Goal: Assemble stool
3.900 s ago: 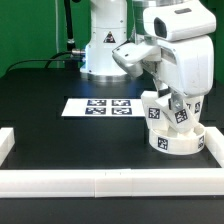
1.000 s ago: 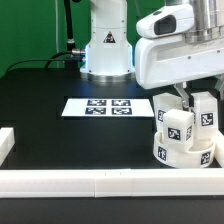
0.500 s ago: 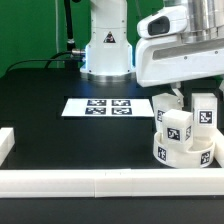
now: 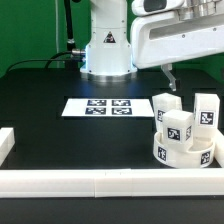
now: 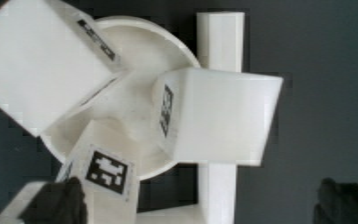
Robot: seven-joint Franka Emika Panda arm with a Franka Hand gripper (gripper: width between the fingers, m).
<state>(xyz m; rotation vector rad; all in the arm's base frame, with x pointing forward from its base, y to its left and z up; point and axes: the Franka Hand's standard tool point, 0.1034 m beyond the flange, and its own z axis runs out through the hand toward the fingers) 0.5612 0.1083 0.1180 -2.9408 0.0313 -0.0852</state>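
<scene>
The marker board, off toward the exterior view's left of the claw, shows only square black-and-white tags, no readable words. Below the claw, the round seat lies flat with three legs standing upright on it. The arm hangs above, claw pointing down, spread wide and empty.

Exterior view: a fixed camera facing the robot base across the black table, angled slightly down from moderate distance, taking in the marker board and the border bars. Wrist view: a camera on the arm, looking close down on the stool, apparently from directly above. Both views share the stool and an adjacent border bar.
</scene>
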